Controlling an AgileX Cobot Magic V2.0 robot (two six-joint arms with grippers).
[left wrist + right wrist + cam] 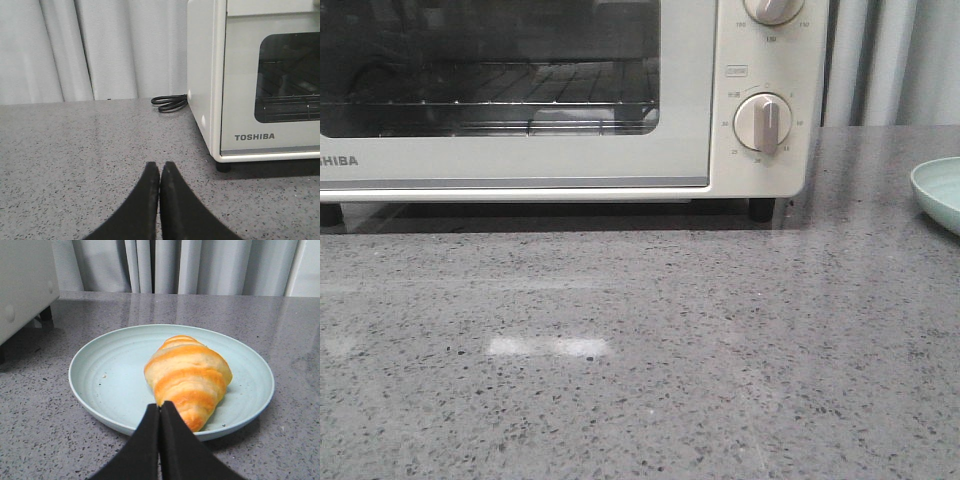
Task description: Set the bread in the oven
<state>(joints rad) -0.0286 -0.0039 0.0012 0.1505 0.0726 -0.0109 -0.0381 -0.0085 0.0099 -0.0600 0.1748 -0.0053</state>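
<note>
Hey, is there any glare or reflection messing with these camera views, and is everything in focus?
Front view: a bright glare patch on the countertop, and the oven window reflects light. Left wrist view: evenly lit and sharp, the left gripper shut. Right wrist view: the bread on the plate is crisp, with soft shadows; the right gripper is shut.

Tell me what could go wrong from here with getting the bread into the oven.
The oven door looks closed, so the bread cannot go in until an arm opens it. The right gripper is shut right before the bread and could nudge it across the plate. The left gripper is shut too, so neither is ready to grasp.
</note>
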